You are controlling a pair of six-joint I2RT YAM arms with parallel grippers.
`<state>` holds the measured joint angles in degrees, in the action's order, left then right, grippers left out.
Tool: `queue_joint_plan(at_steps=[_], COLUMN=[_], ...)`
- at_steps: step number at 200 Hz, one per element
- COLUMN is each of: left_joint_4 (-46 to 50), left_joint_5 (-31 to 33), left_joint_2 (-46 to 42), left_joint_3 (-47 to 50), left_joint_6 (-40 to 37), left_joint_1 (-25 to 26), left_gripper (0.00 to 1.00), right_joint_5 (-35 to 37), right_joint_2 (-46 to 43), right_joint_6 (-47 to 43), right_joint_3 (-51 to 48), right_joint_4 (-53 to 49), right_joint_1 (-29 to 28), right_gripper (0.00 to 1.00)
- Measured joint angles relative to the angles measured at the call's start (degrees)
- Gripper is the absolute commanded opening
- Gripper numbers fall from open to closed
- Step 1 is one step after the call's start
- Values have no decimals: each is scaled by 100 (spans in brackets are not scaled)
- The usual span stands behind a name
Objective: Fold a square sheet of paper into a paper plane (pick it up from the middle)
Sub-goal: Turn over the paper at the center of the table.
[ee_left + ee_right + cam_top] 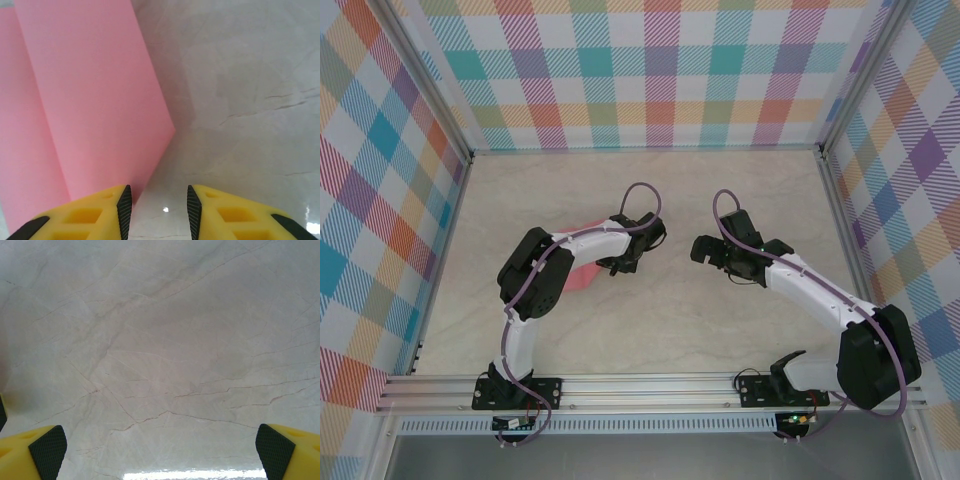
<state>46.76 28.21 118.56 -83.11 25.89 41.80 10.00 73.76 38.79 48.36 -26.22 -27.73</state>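
Note:
The salmon-pink sheet of paper point(100, 100) lies on the table with a long crease down it and a pointed corner toward the right. From above, a bit of the paper point(582, 274) shows from under the left arm. My left gripper point(159, 207) stands open just above the table, with bare table between its pads. Its left finger point(95, 215) sits over the paper's lower edge. My right gripper point(160, 450) is wide open over bare table, apart from the paper. From above, the left gripper point(623, 258) and the right gripper point(738, 262) face each other mid-table.
The marble-patterned table point(650, 330) is walled by checked panels point(650, 70) at the back and both sides. An aluminium rail point(650, 390) with the arm bases runs along the near edge.

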Motion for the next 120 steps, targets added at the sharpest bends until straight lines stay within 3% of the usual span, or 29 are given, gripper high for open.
queue_joint_plan(at_steps=[64, 120], left_joint_4=[-494, -1215], left_joint_5=[-798, -2100], left_joint_2=[-267, -780], left_joint_3=[341, 949], left_joint_6=[-22, -44], left_joint_1=[-323, -815], left_gripper=[38, 38], right_joint_5=[-48, -262], right_joint_2=[2, 146], right_joint_6=[-2, -31], right_joint_3=[0, 0], right_joint_4=[0, 33], right_joint_1=[0, 0], right_gripper=[100, 100])
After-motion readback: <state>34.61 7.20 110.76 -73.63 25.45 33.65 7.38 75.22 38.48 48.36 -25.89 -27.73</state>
